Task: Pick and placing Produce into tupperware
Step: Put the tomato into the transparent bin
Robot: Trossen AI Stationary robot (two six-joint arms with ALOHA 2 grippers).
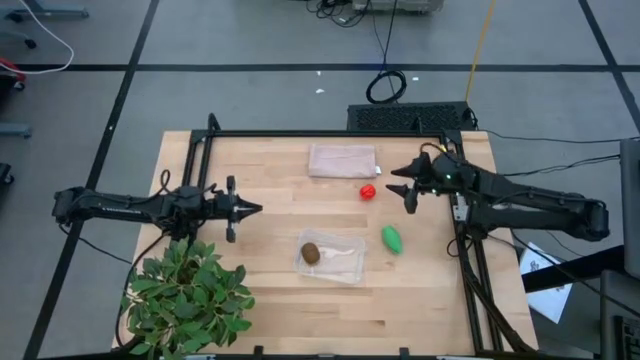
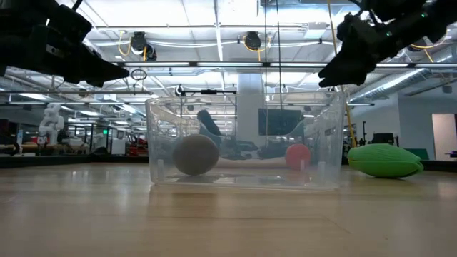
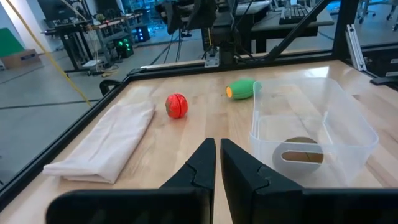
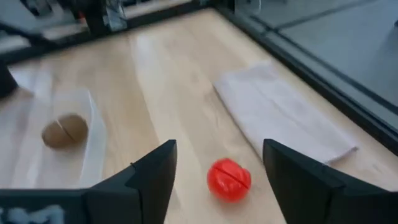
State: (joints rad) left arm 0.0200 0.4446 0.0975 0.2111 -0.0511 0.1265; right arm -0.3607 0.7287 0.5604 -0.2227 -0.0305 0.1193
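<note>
Three fruits point(image 1: 311, 253) — one tupperware point(image 1: 346, 269).

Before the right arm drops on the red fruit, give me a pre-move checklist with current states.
1. Right claw open: ok, fingers spread wide.
2. Red fruit lined up between the fingers: not yet, it sits on the table below them, not yet touched.
3. Cloth clear of the fruit: ok, beside it with a gap.
4. Container has room: ok, only the kiwi inside.
5. Left claw out of the way: ok, shut, across the table.
6. Green fruit still outside the container: ok, on the table beside it.

folded cloth point(image 1: 342, 160), potted plant point(image 1: 190, 297), wooden table point(image 1: 270, 305)
</note>
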